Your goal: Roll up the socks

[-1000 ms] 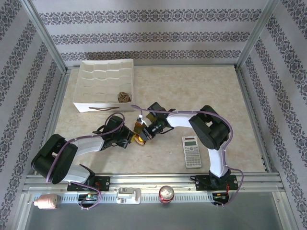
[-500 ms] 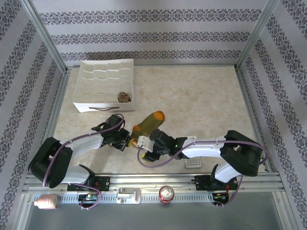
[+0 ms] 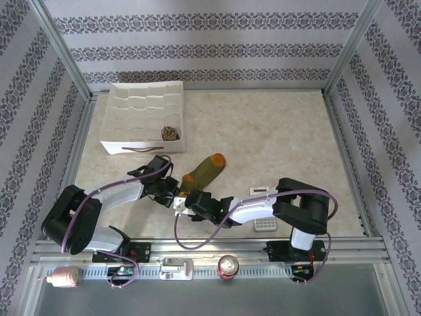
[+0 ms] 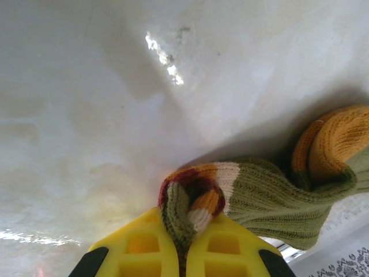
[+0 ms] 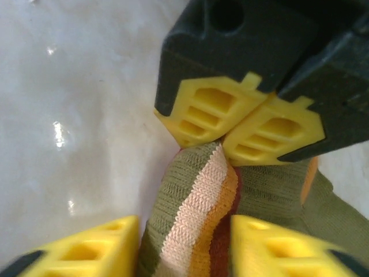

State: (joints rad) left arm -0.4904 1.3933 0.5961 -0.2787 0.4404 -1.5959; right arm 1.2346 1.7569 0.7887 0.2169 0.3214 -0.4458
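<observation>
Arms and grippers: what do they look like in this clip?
The left arm and right arm have black joints, white shells and a thin purple cable each. The left gripper and right gripper carry yellow, hollow-ribbed fingers on black bodies.

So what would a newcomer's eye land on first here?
The olive green knitted sock with an orange toe lies mid-table, its striped cuff pinched in the shut left gripper. The right gripper meets it there, yellow fingers straddling the same cuff. In the far left corner, a white divided box holds a brown patterned bundle.
</observation>
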